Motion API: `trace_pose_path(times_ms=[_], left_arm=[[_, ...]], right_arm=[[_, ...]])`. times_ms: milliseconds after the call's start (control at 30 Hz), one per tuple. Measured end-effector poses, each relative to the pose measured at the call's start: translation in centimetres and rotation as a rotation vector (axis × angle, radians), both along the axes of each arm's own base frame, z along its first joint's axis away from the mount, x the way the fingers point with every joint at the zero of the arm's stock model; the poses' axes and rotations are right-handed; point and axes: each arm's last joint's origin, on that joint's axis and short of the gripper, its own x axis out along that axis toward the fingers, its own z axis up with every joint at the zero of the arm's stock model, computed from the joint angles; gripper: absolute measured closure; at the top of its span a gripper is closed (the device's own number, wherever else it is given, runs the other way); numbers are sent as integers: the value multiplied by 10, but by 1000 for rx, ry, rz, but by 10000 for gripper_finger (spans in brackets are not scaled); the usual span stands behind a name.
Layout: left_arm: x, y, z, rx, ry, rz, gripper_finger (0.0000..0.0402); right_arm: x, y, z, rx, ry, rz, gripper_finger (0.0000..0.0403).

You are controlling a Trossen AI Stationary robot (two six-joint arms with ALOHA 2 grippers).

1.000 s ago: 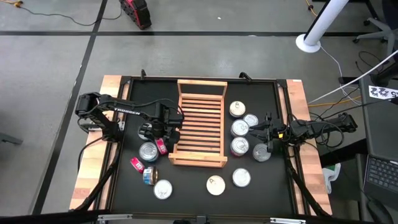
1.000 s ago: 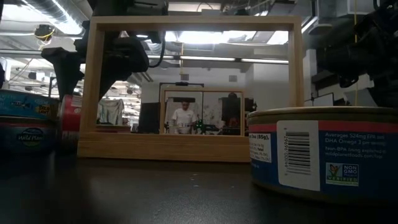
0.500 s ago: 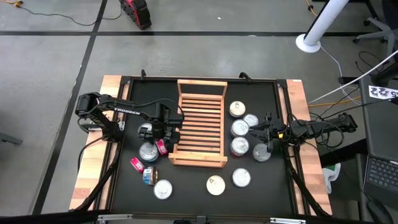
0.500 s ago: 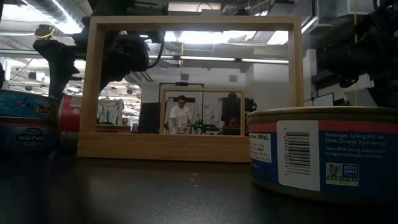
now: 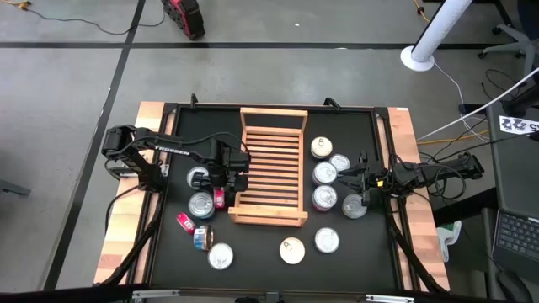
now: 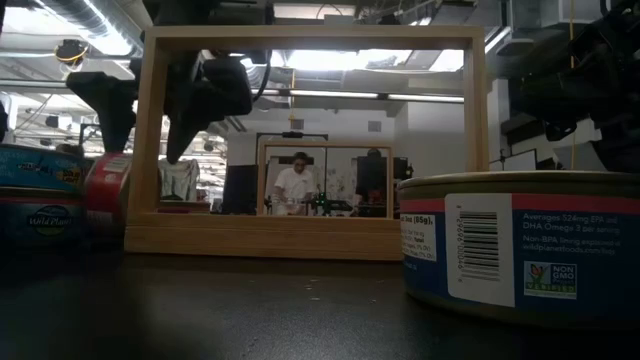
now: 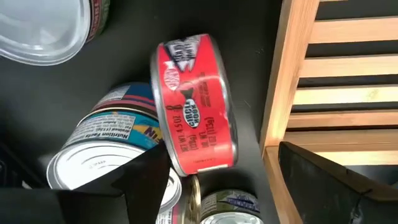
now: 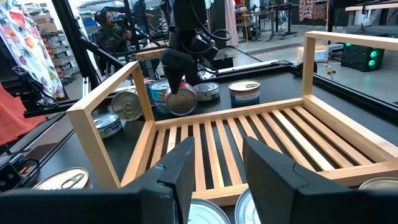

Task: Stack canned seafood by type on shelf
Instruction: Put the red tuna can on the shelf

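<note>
We see the left gripper (image 5: 226, 187) hanging just off the shelf's (image 5: 271, 165) left rail with its fingers spread wide, and the red round tin (image 7: 196, 102) lies between them in the left wrist view, tipped on its edge near the shelf's side, beside a blue-labelled round tin (image 7: 112, 146), though we cannot tell whether the fingers touch it. Over on the right, the right gripper (image 5: 355, 180) waits among the round tins (image 5: 325, 173) on the shelf's far side, fingers partly apart and holding nothing, and the slats stand bare.
</note>
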Motion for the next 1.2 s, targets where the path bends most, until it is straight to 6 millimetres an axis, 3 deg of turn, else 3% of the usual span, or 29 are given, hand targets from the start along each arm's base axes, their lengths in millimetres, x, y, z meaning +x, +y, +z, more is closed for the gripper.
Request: trace_pose_path(times_ms=[433,600,800,1200], left_arm=[[-9,-1,-19,34,18,-62,119],[-9,-1,-20,35,-1,-119,169],[-8,-1,-20,35,-27,-183,259],[8,3,11,117,-177,-349,267]], right_arm=[[0,0,0,0,0,0,267],[0,0,0,0,1,0,267],[0,0,0,-3,1,0,267],[0,0,0,-4,1,0,267]])
